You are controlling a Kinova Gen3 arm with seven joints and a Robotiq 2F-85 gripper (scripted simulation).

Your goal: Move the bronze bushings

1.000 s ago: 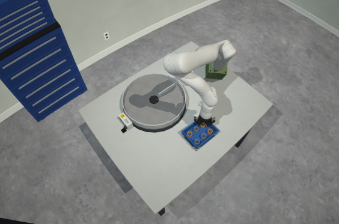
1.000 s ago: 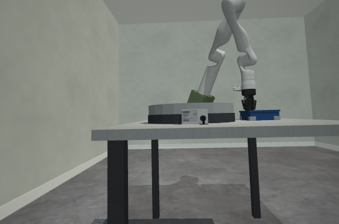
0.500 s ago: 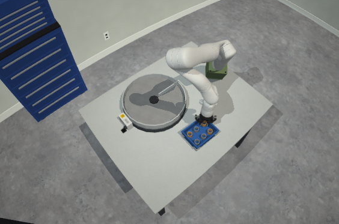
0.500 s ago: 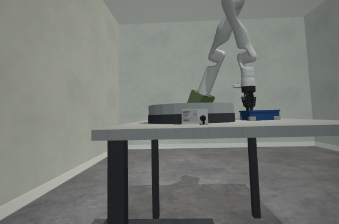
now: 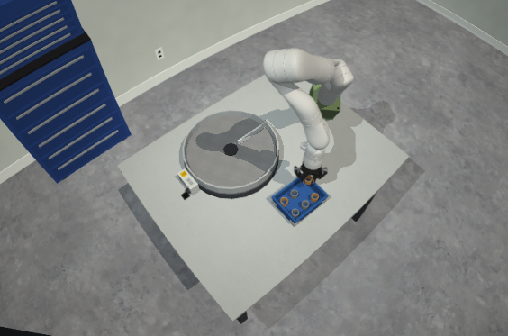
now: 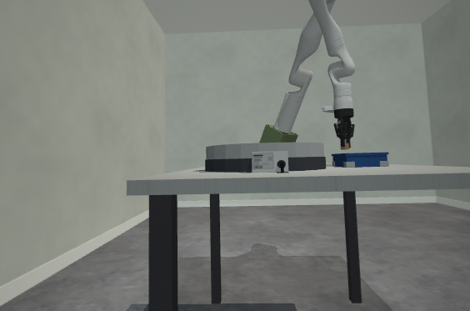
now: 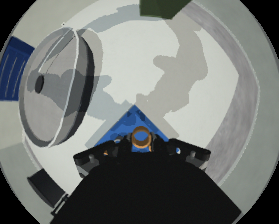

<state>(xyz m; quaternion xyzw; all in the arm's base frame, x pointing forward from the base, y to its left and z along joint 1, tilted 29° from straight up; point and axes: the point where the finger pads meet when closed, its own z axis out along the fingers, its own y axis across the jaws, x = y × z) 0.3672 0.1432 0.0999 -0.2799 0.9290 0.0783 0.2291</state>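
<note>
My gripper [image 5: 309, 181] [image 6: 345, 147] [image 7: 141, 137] is shut on a bronze bushing [image 5: 308, 180] [image 6: 347, 146] [image 7: 141, 146], held upright just above the back corner of the blue crate [image 5: 281, 209] [image 6: 360, 160] [image 7: 135, 114]. Two more bronze bushings [image 5: 284, 204] [image 5: 314, 200] stand in the crate, with three grey steel bushings [image 5: 294, 196] [image 5: 305, 207] [image 5: 295, 215]. The turntable's grey disc [image 5: 207, 168] [image 7: 32, 112] bears no bushing in the top view. Its black hub [image 5: 231, 149] [image 7: 39, 83] is at the centre. The exterior view hides the disc's top and the crate's inside.
A raised rim [image 5: 184, 152] [image 6: 233, 152] surrounds the disc. A thin pale bar [image 5: 253, 131] reaches from the rim towards the hub. A white control box [image 5: 188, 182] [image 6: 262, 162] with a black knob is beside the turntable. The arm's green base [image 5: 331, 112] [image 6: 277, 134] is at the back.
</note>
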